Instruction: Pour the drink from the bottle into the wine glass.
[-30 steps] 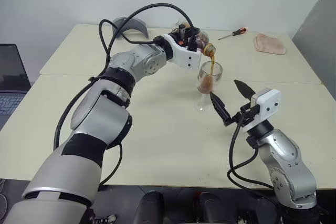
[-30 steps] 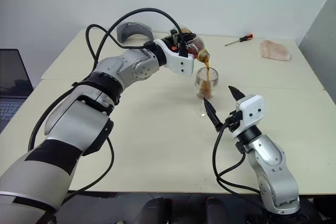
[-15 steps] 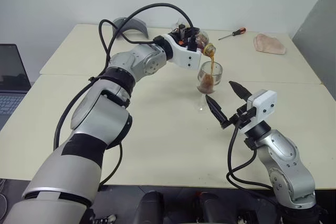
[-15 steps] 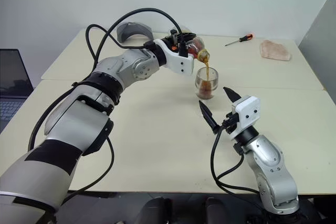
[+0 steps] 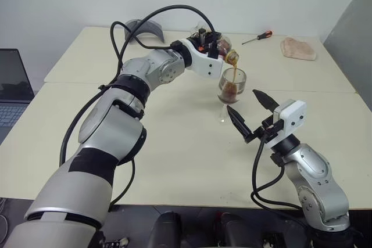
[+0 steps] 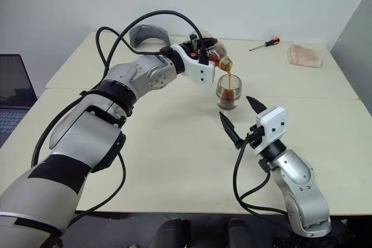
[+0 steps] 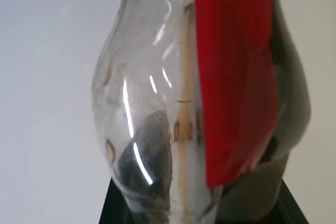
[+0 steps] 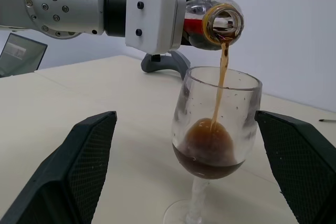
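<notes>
the left arm is stretched forward across the desk [image 5: 174, 143], wrist level, and the left gripper [image 5: 216, 47] is seen with its jaws clamped on the bottle [image 5: 224, 50], which is tipped mouth-down toward the right. a thin stream of the drink [image 8: 220, 85] is being poured from the open mouth into the wine glass [image 8: 216, 129], which stands upright below the bottle's mouth. a dark pool topped with foam is seen in the bowl, well under half full.

the right arm is bent low at the near edge, and the right gripper [image 5: 251, 114] is held with its jaws spread wide, nothing between them touched; the glass is framed between and just beyond the two fingers.

in the left wrist view the bottle is cut off, only clear wall and red label being made out. the glass foot is cropped in the right wrist view.

counted beyond the jaws: one bottle, one glass, one screwdriver [image 5: 257, 37], one pinkish cloth [image 5: 298, 48], one grey curved stand [image 5: 144, 29]. one laptop [image 5: 13, 85] is partly cut off at the far left.
</notes>
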